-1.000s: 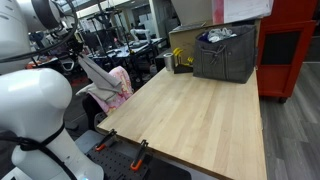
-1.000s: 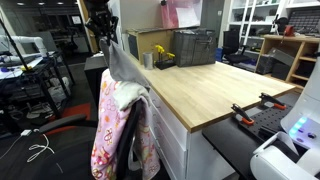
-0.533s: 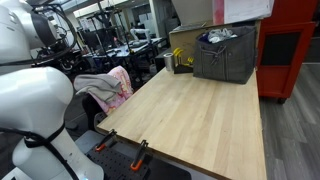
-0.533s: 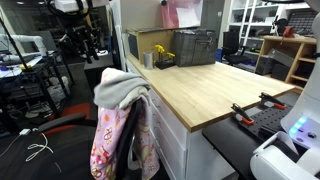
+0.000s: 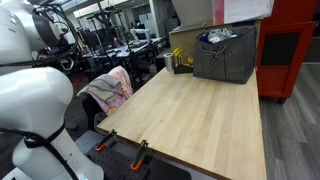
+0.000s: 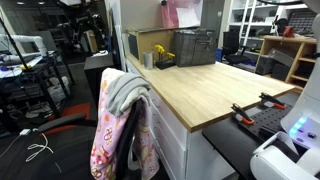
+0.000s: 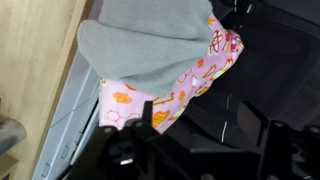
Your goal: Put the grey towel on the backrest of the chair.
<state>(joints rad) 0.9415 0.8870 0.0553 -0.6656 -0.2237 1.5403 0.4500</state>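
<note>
The grey towel (image 5: 100,88) (image 6: 122,90) lies draped over the top of the chair's backrest, which wears a pink patterned cover (image 5: 121,84) (image 6: 113,145). The wrist view looks down on the towel (image 7: 150,40) and the pink cover (image 7: 172,95) from above. My gripper (image 7: 200,152) hangs above and a little off the chair, open, with nothing between its dark fingers. It touches neither towel nor chair. Against the dark background of both exterior views I cannot pick it out clearly.
The chair stands against the edge of a long wooden table (image 5: 200,110) (image 6: 205,92). A grey basket (image 5: 225,55) (image 6: 195,47) and a yellow item (image 6: 160,52) sit at its far end. Clamps (image 5: 140,150) grip the near edge. Cluttered desks and cables fill the floor behind the chair.
The towel, held hanging above the backrest a second ago, has been let go and now lies bunched on the backrest. My gripper has opened and moved sideways.
</note>
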